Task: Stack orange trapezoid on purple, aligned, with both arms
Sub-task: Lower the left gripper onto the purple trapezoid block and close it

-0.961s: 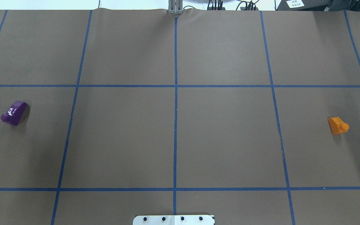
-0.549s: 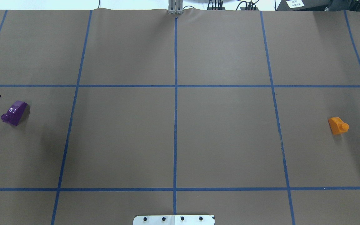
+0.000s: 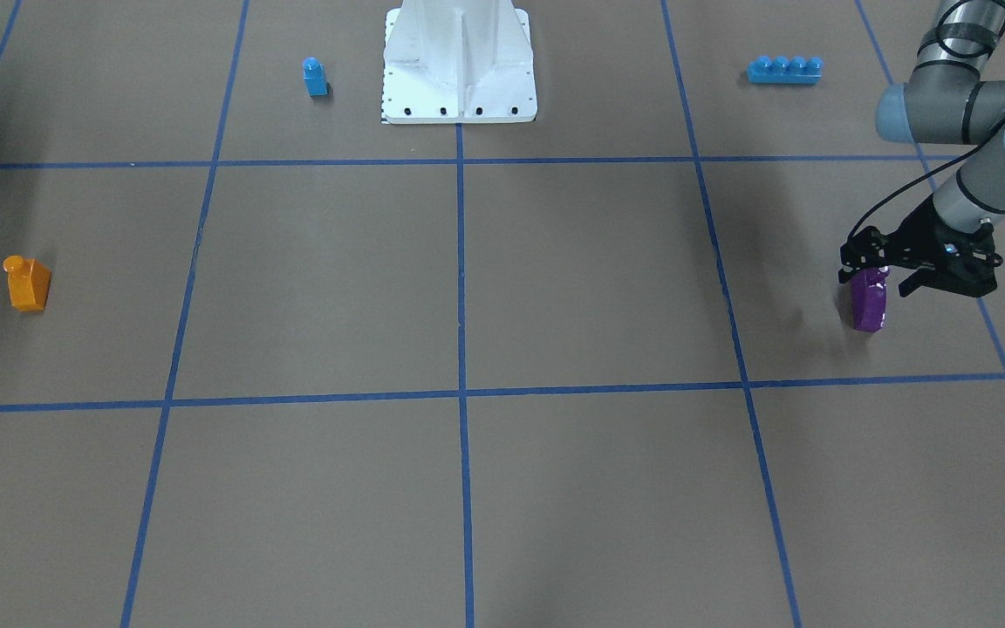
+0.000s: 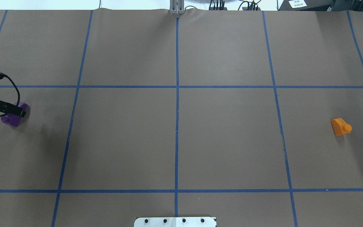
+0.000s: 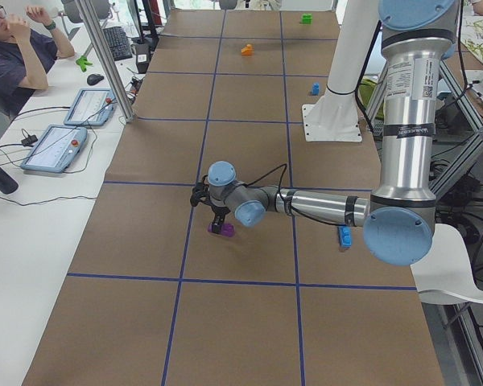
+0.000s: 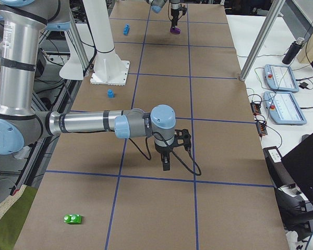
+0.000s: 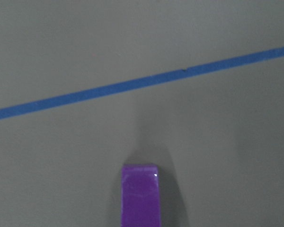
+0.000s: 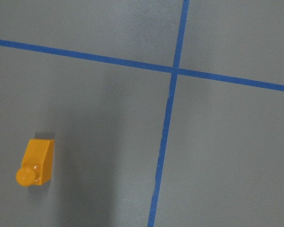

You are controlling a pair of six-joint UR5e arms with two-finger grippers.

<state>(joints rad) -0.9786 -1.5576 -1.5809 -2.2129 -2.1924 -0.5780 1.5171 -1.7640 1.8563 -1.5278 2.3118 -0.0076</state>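
The purple block (image 4: 11, 120) lies at the table's left in the overhead view and shows at the bottom of the left wrist view (image 7: 140, 194). My left gripper (image 3: 879, 277) hangs just above it, slightly to its robot side, and looks open and empty; it also shows in the overhead view (image 4: 17, 112). The orange trapezoid (image 4: 341, 126) lies alone at the far right, stud sideways, and shows in the right wrist view (image 8: 35, 163). My right gripper (image 6: 166, 165) shows only in the exterior right view, above the table; I cannot tell whether it is open or shut.
A blue single-stud block (image 3: 315, 77) and a long blue four-stud brick (image 3: 784, 70) lie near the white robot base (image 3: 459, 61). A green block (image 6: 73, 219) lies at the table's right end. An operator (image 5: 16, 48) sits beside tablets along the far edge.
My left gripper has come in from the overhead view's left edge and moved over the purple block. Both blocks have stayed in place.
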